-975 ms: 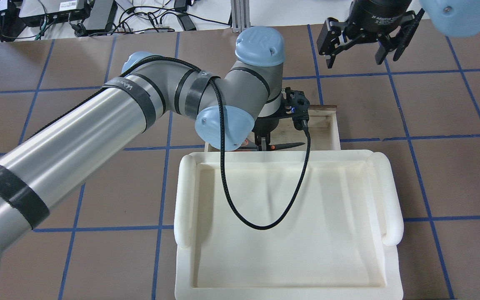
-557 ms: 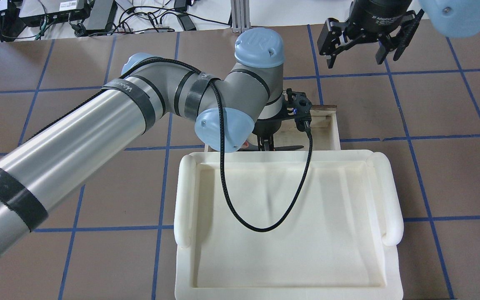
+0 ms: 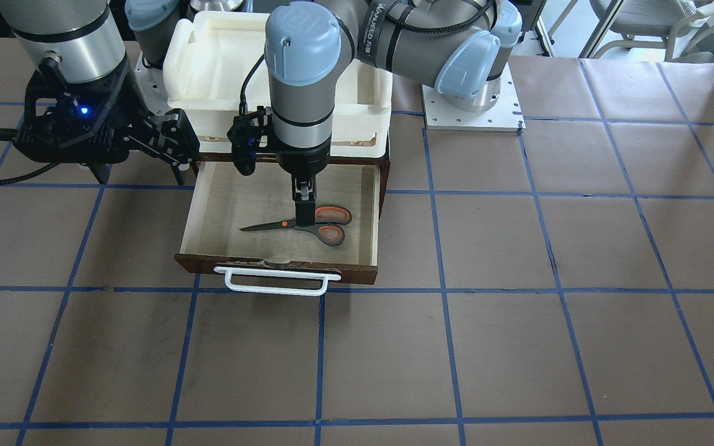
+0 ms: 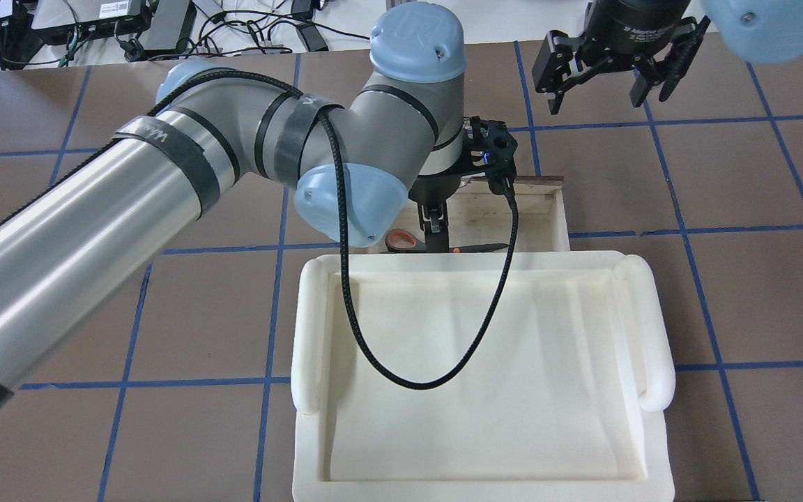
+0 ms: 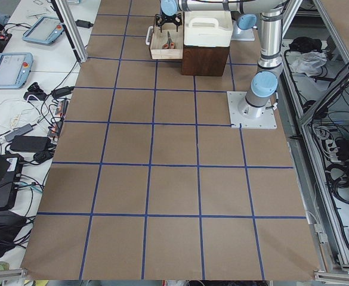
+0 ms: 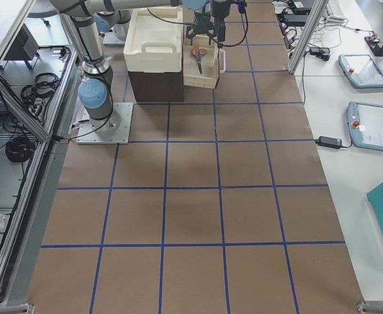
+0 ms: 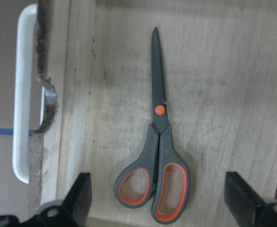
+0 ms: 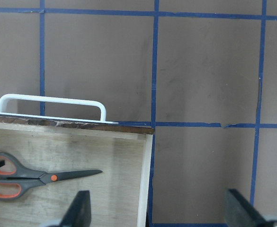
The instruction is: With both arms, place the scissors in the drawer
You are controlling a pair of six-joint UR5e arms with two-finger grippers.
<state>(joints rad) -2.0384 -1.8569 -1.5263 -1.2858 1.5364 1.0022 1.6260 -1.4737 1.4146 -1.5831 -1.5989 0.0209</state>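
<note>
The scissors [image 3: 317,224] lie flat on the pale floor of the open drawer [image 3: 239,198], blades pointing toward the robot's right. They also show in the left wrist view [image 7: 159,142], the right wrist view [image 8: 29,177] and partly in the overhead view [image 4: 401,241]. My left gripper [image 3: 303,210] points straight down over the scissors, open and empty; its fingers [image 7: 79,198] stand wide apart on either side of the handles. My right gripper [image 4: 610,84] is open and empty, hovering beside the drawer's right front corner [image 8: 147,135].
A cream-white plastic tray [image 4: 652,328] sits on top of the dark brown cabinet [image 5: 205,59] behind the drawer. The drawer's white bar handle [image 3: 276,284] faces away from the robot. The left arm's black cable [image 4: 401,369] hangs over the tray. Brown table with blue grid lines lies all around.
My left arm has lifted and drawn back a little from the scissors, whose orange-lined handle now shows in the overhead view. The scissors stay on the drawer floor. The right gripper has not moved.
</note>
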